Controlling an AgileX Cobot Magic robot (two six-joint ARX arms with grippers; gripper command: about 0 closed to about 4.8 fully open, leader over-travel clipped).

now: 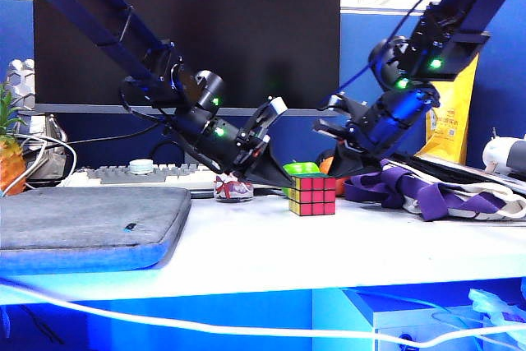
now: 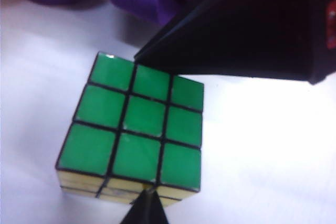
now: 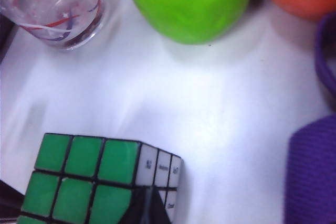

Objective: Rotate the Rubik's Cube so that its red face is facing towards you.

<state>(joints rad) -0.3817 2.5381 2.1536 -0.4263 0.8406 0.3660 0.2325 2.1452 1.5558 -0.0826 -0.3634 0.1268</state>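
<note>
- The left gripper [image 1: 265, 152] hovers shut just left of the cube [image 1: 312, 195]; its tip [image 2: 252, 30] is at the yellow side.
- The right gripper [image 1: 335, 125] hangs at the right of the cube; it is shut.
- The glass [image 3: 55, 9] has red and blue lines printed on it.
- The cube stands on the table [image 1: 246, 244], red face [image 1: 316, 196] frontward.

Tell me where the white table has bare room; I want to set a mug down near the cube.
Bare table lies in front of the cube, between the grey pad and the purple straps. Behind the cube it is crowded: green apple, glass, orange fruit.
</note>
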